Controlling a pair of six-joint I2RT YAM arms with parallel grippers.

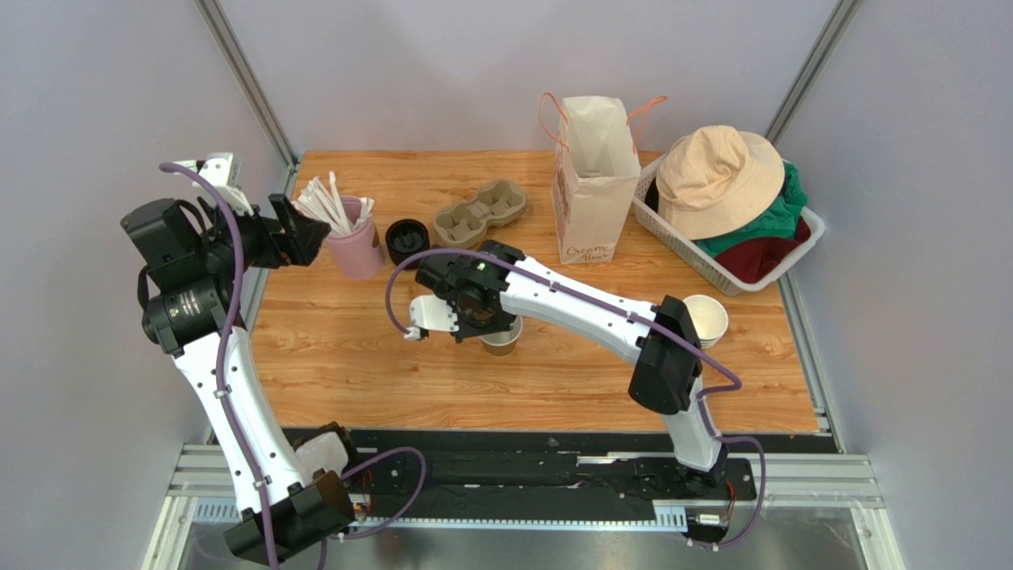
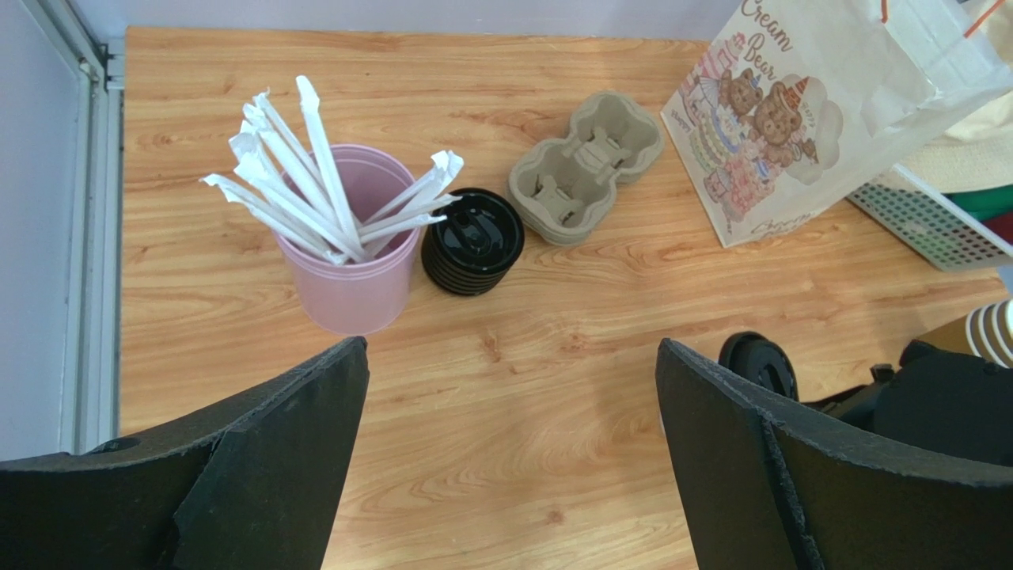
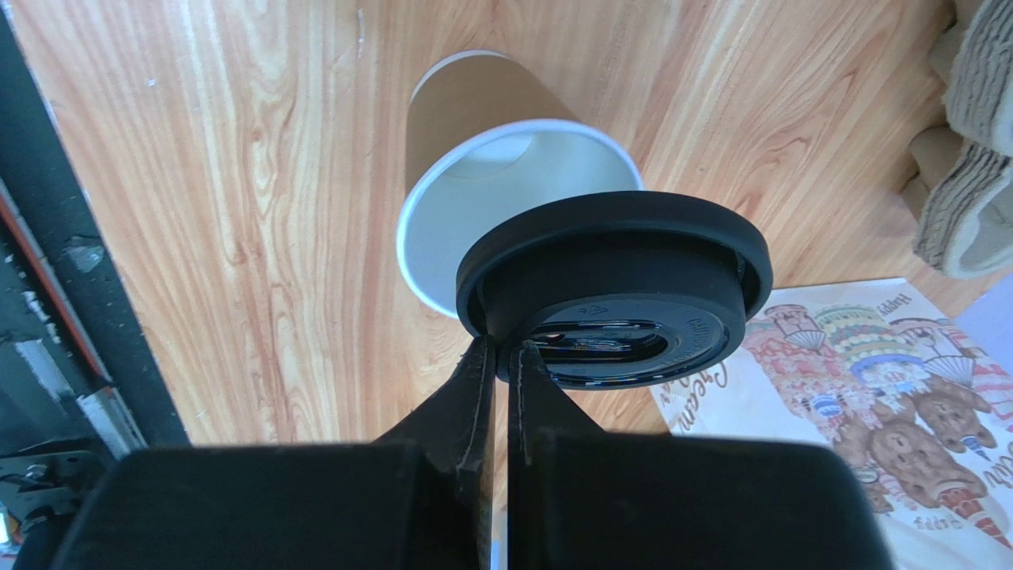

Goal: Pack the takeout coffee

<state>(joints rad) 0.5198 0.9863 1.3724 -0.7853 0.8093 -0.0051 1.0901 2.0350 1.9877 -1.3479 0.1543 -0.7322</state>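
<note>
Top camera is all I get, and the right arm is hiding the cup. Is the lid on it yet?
Observer: Not yet. The right wrist view shows the black lid off to one side of the cup, with much of the cup's white inside left uncovered.
Operator: So who's holding the lid up?
Observer: The right gripper is. Its two fingers are shut on the lid's edge.
</note>
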